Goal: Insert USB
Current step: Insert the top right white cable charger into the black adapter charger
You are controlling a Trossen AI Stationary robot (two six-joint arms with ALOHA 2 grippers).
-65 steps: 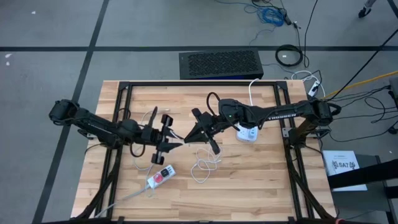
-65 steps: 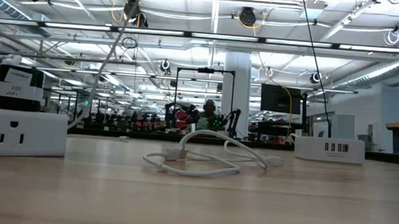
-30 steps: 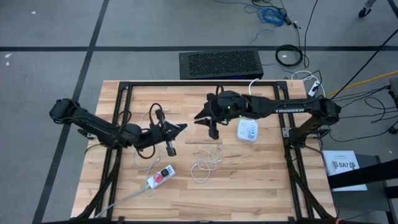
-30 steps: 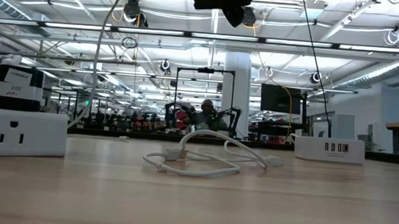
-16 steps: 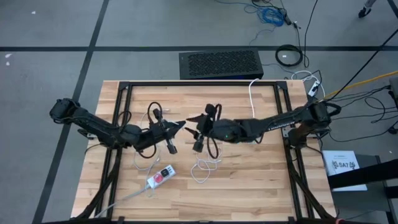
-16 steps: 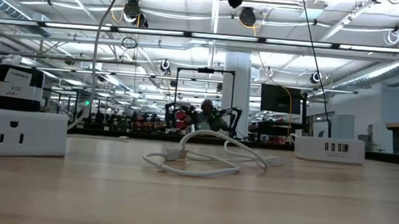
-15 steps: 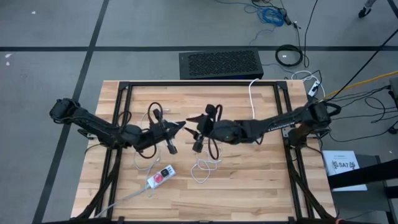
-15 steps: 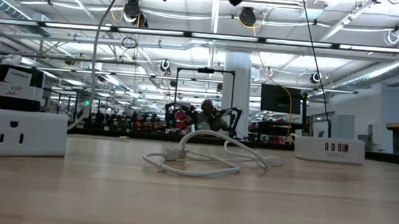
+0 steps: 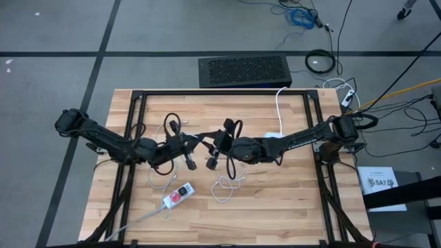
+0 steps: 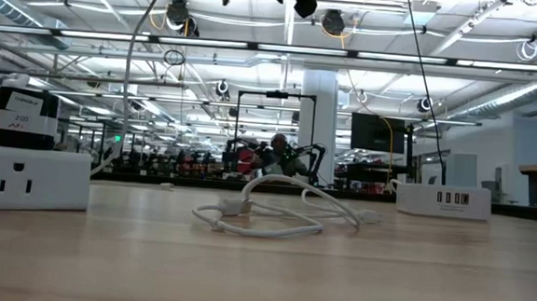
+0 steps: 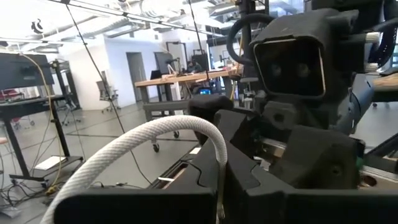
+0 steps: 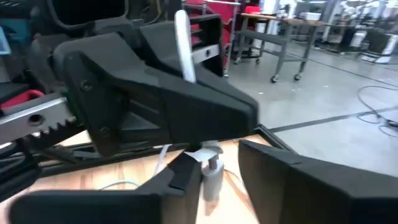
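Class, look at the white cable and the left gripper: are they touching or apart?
Touching. The left wrist view shows the white cable running down between the left gripper fingers, which are shut on it; the right wrist view shows it sticking out of them.

left arm (image 9: 103, 141) reaches in from table's left edge, its gripper (image 9: 198, 140) clamped tight near mid-table. right arm (image 9: 303, 138) stretches across from right side, right gripper (image 9: 215, 149) just beside the left one, fingers parted, both raised off table.

Overhead camera looks straight down on the table (image 9: 275, 207). Low camera faces level across it. 2 wrist cameras sit close, facing each other's arm.
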